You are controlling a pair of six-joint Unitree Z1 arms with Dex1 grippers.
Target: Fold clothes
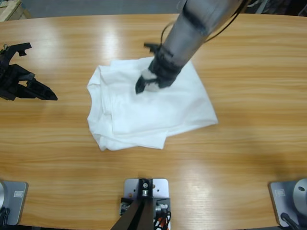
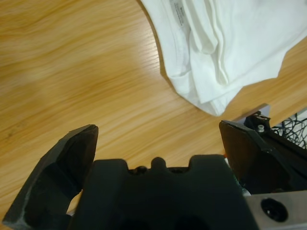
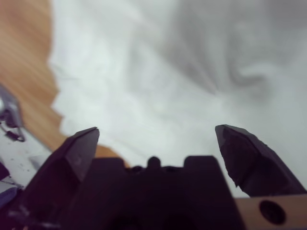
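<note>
White T-shirt [image 1: 148,108] lies folded into a rough, rumpled rectangle at the middle of the wooden table [image 1: 249,163], slightly nearer the far edge than the near one. Its long axis runs from the far left toward the near right, so the bundle sits skewed to the table's edges; the widest corner points to the right, and layered folded edges stack up along its left and near sides. In the left wrist view a small label shows inside the neck opening at the cloth's edge [image 2: 180,12], with several folded layers beside it. The right gripper [image 1: 146,81] hangs over the far part of the shirt, its arm coming down from the top edge of the table; its jaws stand apart, with nothing between them, close above the white fabric [image 3: 168,81]. The left gripper [image 1: 41,91] is held up near the table's left edge, well apart from the shirt, jaws also spread wide over bare wood.
</note>
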